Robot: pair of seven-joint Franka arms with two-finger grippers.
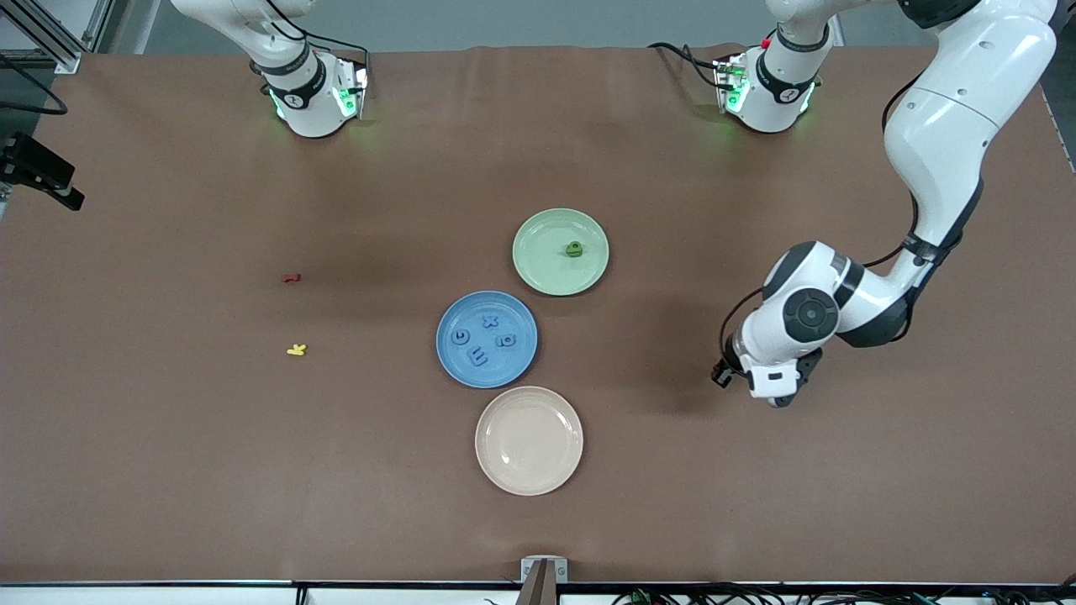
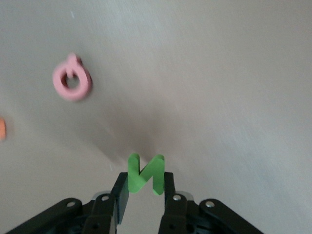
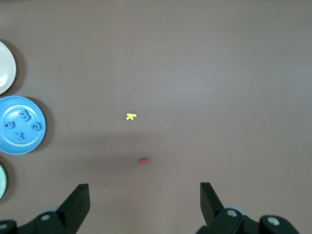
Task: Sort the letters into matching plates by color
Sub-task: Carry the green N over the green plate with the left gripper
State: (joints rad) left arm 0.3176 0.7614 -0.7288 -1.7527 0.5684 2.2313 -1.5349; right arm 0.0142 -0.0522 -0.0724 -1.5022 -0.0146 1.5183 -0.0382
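Left hand (image 1: 761, 395): in the front view it is hanging low over bare surface toward the left arm's end, well apart from the plates; its fingers are hidden under the wrist here, so the grip is not readable from this angle.
Right hand: showing at the left edge of the front view; that arm's base is standing at the top, so the arm is waiting.
Blue plate (image 1: 487, 339): sitting mid-surface and carrying four blue letters (image 1: 482, 339), so the blue sort is looking finished.
Green plate (image 1: 561, 251): lying farther from the camera than the blue one, almost touching it, with one green letter (image 1: 574, 249) in it.
Beige plate (image 1: 529, 440): lying nearest the camera, holding nothing; no colour here matches it.
Red letter (image 1: 291, 277) and yellow letter (image 1: 296, 349): lying loose toward the right arm's end, not part of the sort.
Left wrist view: the left hand (image 2: 145, 187) is pinching a green N (image 2: 145, 174) narrowly between its fingers (image 2: 122, 192), upright and clear of the surface, probably so it can travel to the green plate.
Pink letter (image 2: 72, 82): lying flat below, apart from the N; an orange piece (image 2: 2, 128) is peeking in at the edge.
Right wrist view: the right hand (image 3: 145, 197) is spreading wide and holding nothing, high over the surface.
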